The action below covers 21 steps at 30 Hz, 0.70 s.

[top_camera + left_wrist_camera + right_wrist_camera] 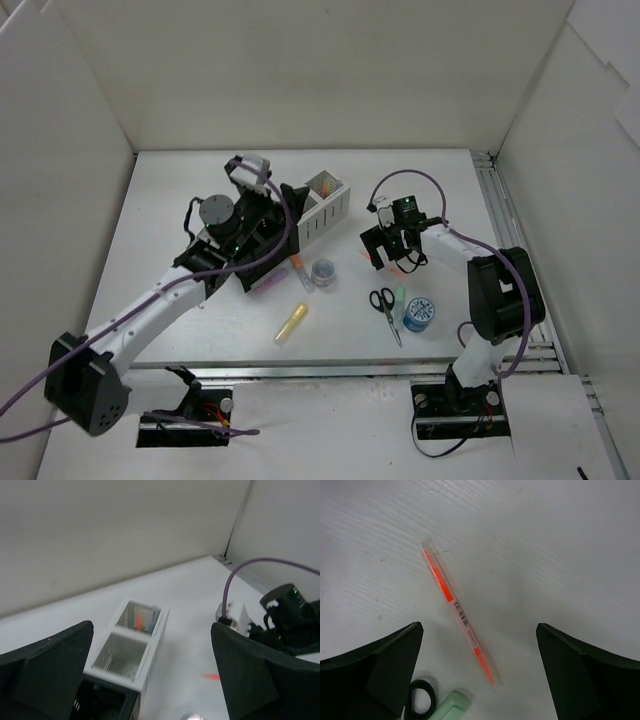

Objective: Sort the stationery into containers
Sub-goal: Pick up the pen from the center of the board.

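Hovering my right gripper (479, 630), jaws spread wide and empty, over the orange pen (455, 607) lying flat on the table (545, 540) near the pale green marker (451, 707), I should centre on its barrel, descend squarely, and close across its width.

Bright, even overhead light leaves only faint, soft shadows on the white table (180, 180); the left wrist view is dimmer, greyish and blurred, the right wrist view sharp.
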Tool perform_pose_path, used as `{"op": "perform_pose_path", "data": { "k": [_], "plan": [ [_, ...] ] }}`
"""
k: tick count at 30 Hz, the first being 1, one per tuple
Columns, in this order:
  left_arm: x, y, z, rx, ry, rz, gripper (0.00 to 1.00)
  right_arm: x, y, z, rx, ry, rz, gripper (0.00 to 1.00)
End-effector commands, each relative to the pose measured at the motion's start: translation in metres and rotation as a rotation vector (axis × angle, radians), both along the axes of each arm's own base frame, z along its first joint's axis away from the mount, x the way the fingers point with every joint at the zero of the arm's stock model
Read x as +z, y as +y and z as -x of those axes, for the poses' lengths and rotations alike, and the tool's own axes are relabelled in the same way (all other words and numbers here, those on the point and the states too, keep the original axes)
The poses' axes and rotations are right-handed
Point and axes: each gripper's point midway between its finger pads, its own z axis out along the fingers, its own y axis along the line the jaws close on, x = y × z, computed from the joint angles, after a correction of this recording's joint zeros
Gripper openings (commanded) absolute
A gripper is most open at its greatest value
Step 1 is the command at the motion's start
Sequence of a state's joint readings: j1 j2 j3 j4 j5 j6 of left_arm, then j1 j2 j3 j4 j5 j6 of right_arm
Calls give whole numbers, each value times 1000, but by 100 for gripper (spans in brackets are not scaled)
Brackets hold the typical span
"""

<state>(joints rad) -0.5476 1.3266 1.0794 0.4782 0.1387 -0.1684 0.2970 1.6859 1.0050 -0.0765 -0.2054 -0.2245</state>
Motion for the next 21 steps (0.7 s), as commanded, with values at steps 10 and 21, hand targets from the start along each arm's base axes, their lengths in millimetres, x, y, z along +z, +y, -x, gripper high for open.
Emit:
{"op": "perform_pose_path", "data": {
  "k": [10,21],
  "plan": [
    [-105,88,68,278,324,27,99,-16,4,-11,26,103,52,41],
    [-119,125,90,404,362,15,99,-7,5,-12,34,117,52,0]
  ]
}}
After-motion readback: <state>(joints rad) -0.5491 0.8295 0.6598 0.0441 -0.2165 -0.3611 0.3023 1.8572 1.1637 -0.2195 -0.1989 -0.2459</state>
